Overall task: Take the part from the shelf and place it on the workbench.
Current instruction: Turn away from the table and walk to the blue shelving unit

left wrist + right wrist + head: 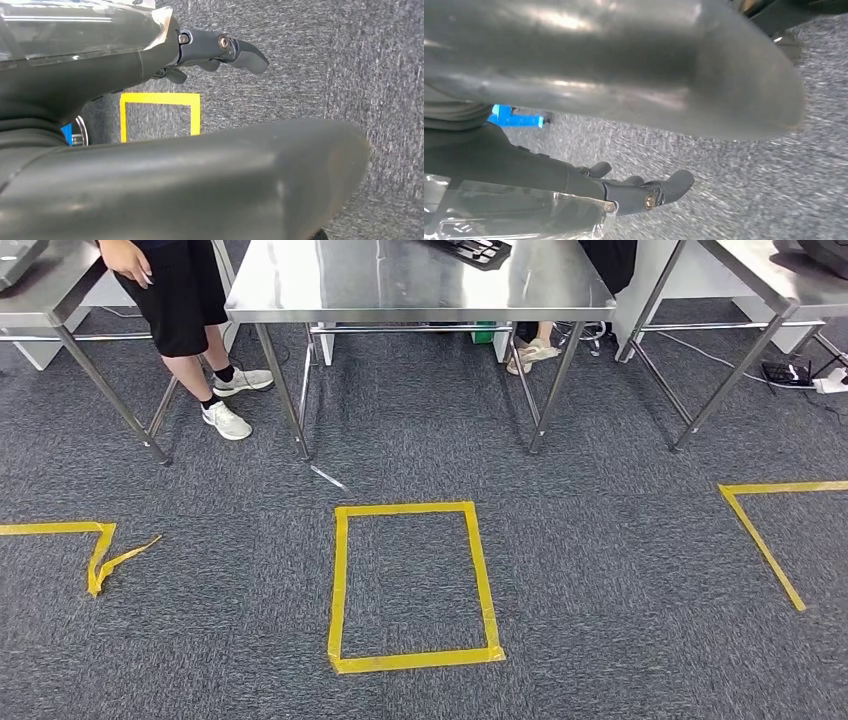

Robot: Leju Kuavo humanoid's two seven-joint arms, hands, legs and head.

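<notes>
You're facing a shiny steel surface [420, 285] across grey carpet, with a yellow tape rectangle [412, 585] on the floor before it. Your left hand [220, 50] and right hand [644, 190] hang over the carpet, dark fingers extended and apart, holding nothing. A person [190, 310] stands beside the surface.

Even bright light; glare on steel table [400, 280]; wrist views blurred.
</notes>
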